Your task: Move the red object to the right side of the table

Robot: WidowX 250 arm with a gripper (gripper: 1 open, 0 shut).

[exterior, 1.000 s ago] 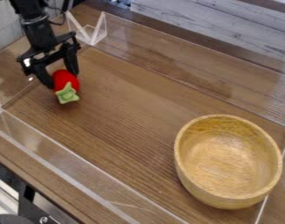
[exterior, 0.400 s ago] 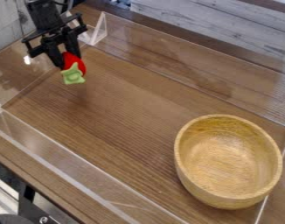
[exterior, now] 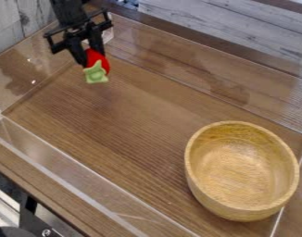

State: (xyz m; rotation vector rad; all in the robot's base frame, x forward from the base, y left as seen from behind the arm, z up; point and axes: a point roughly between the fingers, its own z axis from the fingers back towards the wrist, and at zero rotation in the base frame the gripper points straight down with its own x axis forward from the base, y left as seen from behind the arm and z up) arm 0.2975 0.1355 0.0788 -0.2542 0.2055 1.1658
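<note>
Clamped on the small red toy fruit, the robot arm's black claw points steeply down over the far left part of the table, its dark fingers pinching the upper, red end of the piece while the light green leafy end hangs below them. The fruit appears held clear of the surface, though the single view does not settle whether its green tip touches the wood.

Beneath it spreads the brown wood-grain tabletop, the largest thing in the scene — a long board running from the upper left to the lower right, its surface shiny enough to throw pale reflections along the far side. Low clear acrylic walls edge it, one along the near side and others at the far left corner, where an upright transparent panel stands just beside the arm.

Next in size comes the round light wooden bowl, sitting upright at the near right end of the board, well apart from the claw and the fruit. Its inside shows only bare, pale grain.

Smallest of all is the strawberry-like fruit itself — far smaller than the bowl, and at the opposite end of the table from it.
</note>
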